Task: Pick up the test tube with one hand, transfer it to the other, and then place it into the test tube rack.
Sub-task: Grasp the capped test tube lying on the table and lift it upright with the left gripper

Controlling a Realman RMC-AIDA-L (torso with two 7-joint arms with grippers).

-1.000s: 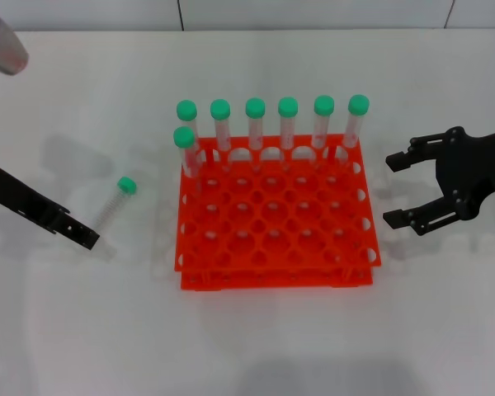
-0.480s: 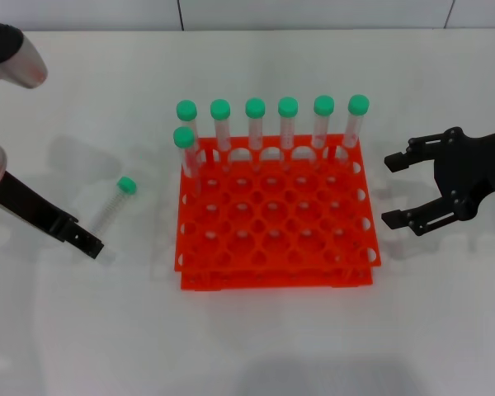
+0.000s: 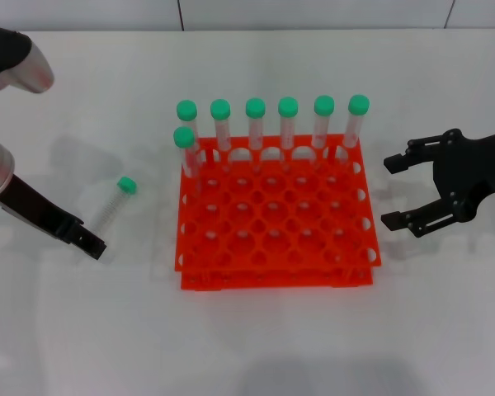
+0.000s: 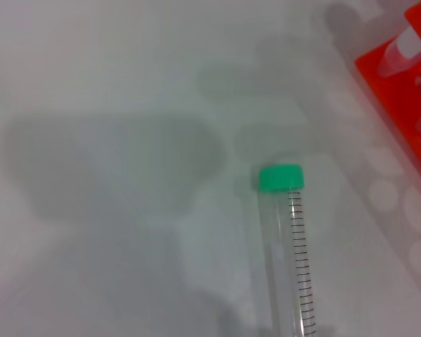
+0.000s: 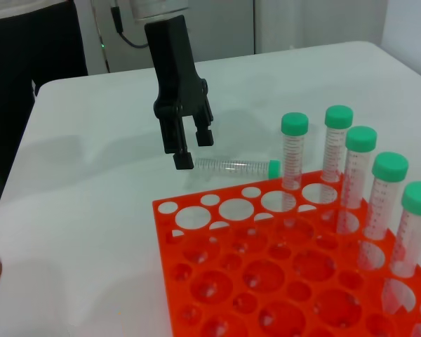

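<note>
A clear test tube (image 3: 113,205) with a green cap lies flat on the white table, left of the orange-red rack (image 3: 276,252). My left gripper (image 3: 89,244) hangs just beside the tube's bottom end, apart from it. In the right wrist view the left gripper (image 5: 194,149) shows its fingers parted and empty above the tube (image 5: 231,166). The left wrist view shows the tube (image 4: 295,267) close below. My right gripper (image 3: 393,191) is open and empty, right of the rack.
Several green-capped tubes (image 3: 288,124) stand upright in the rack's far row, and one more stands at the left of the second row (image 3: 185,148). The other holes hold nothing. A rack corner shows in the left wrist view (image 4: 407,91).
My left arm has shifted slightly downward, its gripper tip edging closer to the lying tube. The tube and the right arm have not moved.
</note>
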